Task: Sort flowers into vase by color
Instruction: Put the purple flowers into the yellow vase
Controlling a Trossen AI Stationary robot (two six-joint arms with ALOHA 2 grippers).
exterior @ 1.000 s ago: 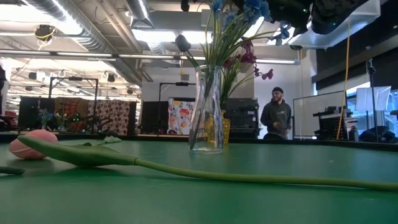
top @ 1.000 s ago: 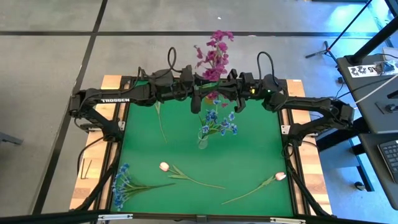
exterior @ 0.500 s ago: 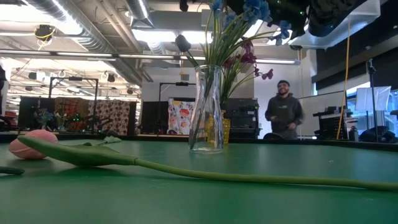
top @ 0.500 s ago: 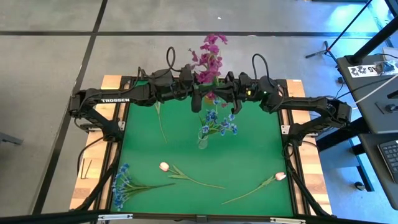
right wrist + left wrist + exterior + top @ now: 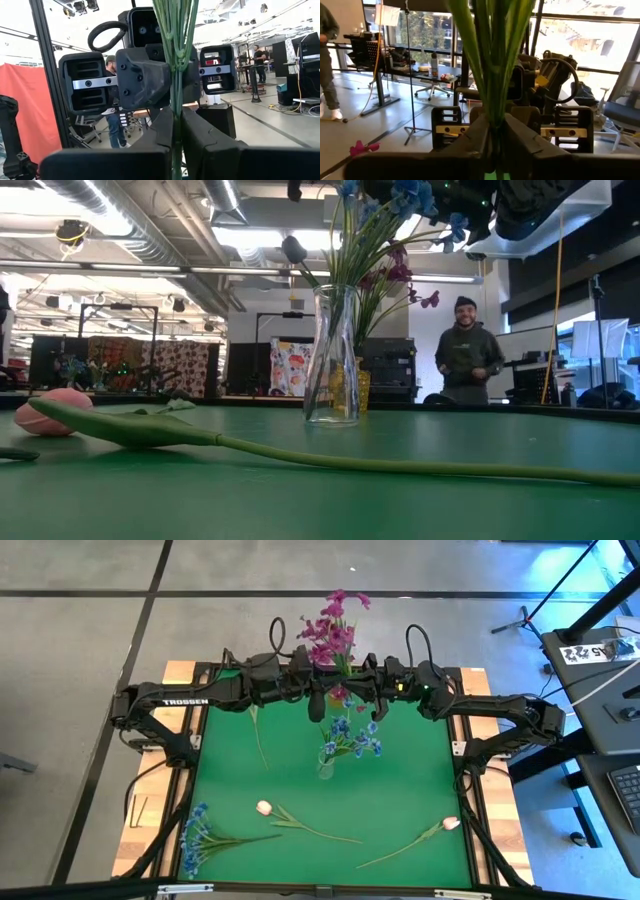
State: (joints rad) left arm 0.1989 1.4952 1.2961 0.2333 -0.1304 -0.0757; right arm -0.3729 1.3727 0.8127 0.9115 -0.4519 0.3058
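A magenta-purple spray (image 5: 333, 630) stands upright over the table's far edge, its green stems between both grippers. My left gripper (image 5: 328, 688) (image 5: 495, 145) comes from the left and my right gripper (image 5: 352, 690) (image 5: 176, 145) from the right, fingertip to fingertip. Both are shut on the stems. A glass vase (image 5: 327, 768) (image 5: 332, 355) in mid-table holds blue sprays. On the mat lie a blue spray (image 5: 200, 835), two tulips (image 5: 290, 818) (image 5: 420, 838) and a dark-budded stem (image 5: 258, 735). My left gripper pinches the spray's bunched green stems (image 5: 495, 112) between its two fingers, level from the table's left and across the stems. The spray stands upright, blossoms above, clear of the table. My right gripper pinches the same stems (image 5: 176, 100) between its two fingers, level from the table's right, across the stems and facing the left gripper. The blossoms rise above the fingers; the stems' lower ends hang below the fingers.
A yellowish vase (image 5: 352, 387) shows behind the glass one in the low view. A tulip stem (image 5: 400, 465) lies across the near mat. A person (image 5: 468, 355) stands in the room beyond the table. Bare green mat (image 5: 400, 790) lies right of the vase.
My right gripper has barely moved. The magenta spray's blossom head has swung toward the left. The person behind the table has walked to the right.
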